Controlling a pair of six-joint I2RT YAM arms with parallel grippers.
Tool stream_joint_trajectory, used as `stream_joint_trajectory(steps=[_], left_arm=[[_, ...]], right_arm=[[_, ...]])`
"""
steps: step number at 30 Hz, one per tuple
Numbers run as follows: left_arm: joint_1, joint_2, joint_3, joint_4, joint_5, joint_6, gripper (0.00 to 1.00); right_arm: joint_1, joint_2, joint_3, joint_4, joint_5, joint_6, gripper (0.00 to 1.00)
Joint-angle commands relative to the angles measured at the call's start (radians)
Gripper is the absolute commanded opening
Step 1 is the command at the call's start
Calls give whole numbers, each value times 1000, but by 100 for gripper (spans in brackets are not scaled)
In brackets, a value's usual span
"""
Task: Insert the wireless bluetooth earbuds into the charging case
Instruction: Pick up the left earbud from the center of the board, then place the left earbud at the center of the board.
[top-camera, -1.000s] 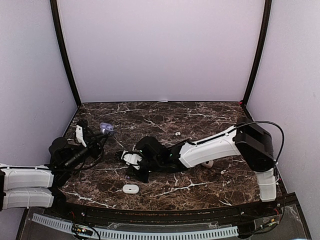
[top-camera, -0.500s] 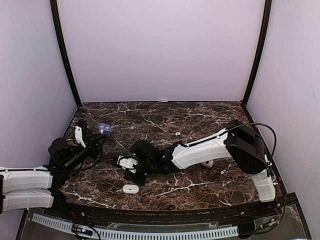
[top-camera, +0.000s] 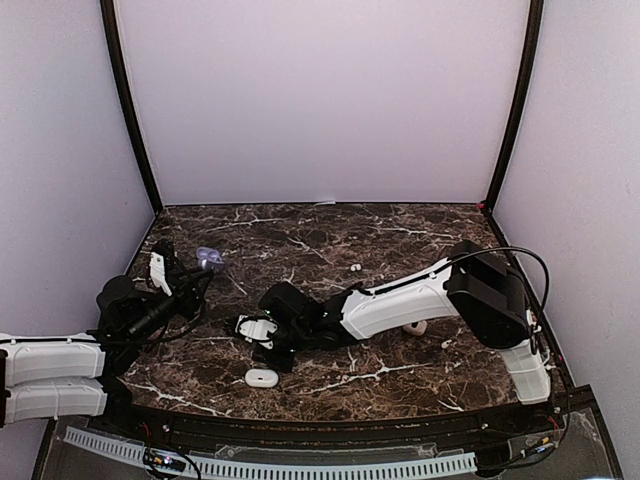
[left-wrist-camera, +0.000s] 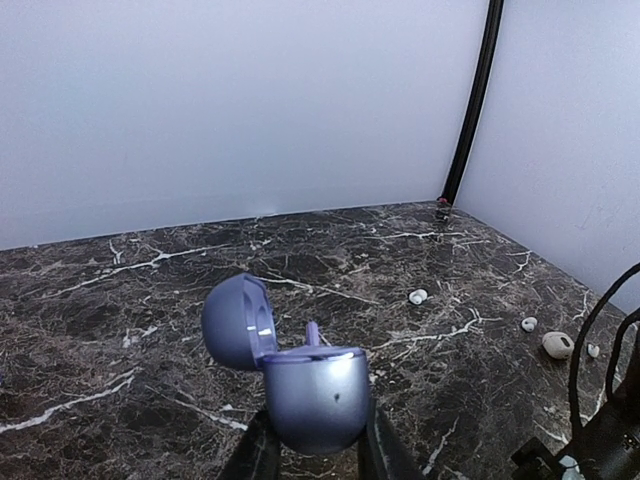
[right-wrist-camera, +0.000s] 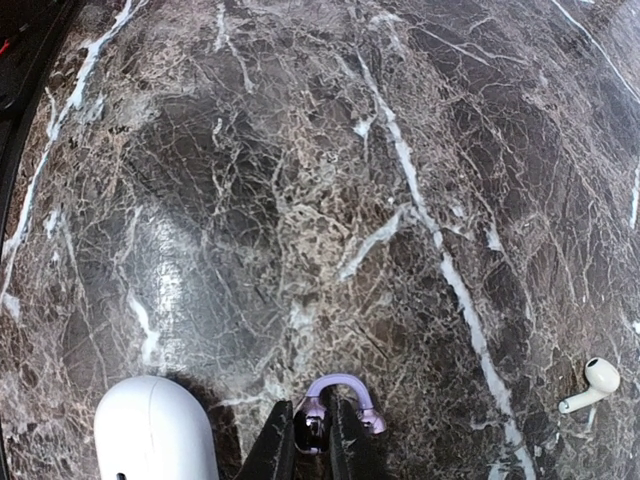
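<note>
The right arm (top-camera: 400, 297) has slid left; its right gripper (right-wrist-camera: 312, 428) pinches a lavender earbud (right-wrist-camera: 338, 392) just beside the white case (right-wrist-camera: 155, 430), near the table (top-camera: 400, 225) front edge. The left gripper (left-wrist-camera: 315, 445) clamps the open charging case (left-wrist-camera: 310, 390) by the left edge, with bare tabletop between them.

Fixed camera looks down over the whole marble table (top-camera: 400, 225) from its near edge. Left wrist view skims low toward the far-right corner; right wrist view stares down, close, apparently sharing the overhead's white case (right-wrist-camera: 155, 430).

White case (right-wrist-camera: 155, 432) cut by bottom edge; lavender earbud (right-wrist-camera: 340, 386) partly hidden within right tool (right-wrist-camera: 312, 415).
</note>
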Motion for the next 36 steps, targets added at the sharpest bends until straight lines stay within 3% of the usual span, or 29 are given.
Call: stream_joint_trajectory(steps=[1,7,19,26,31,36], left_arm=[[5,-9,-15,13,8,13,12],[4,16,-20,47,39,15,12],[3,120,-15,196,263,38,12],[4,174,-11,261,366,30,12],[3,218,-14,304,416,16,12],[3,257,-14,326,422,21,12]], right_arm=[[10,-11,-17,-5,26,-7,11],[-2,-137,-160,51,50,14,8],[-96,-506,-586,112,76,110,8],[-172,-595,-660,22,163,156,8],[-218,-571,-610,-86,232,353,7],[-215,-524,-577,-150,266,711,4]])
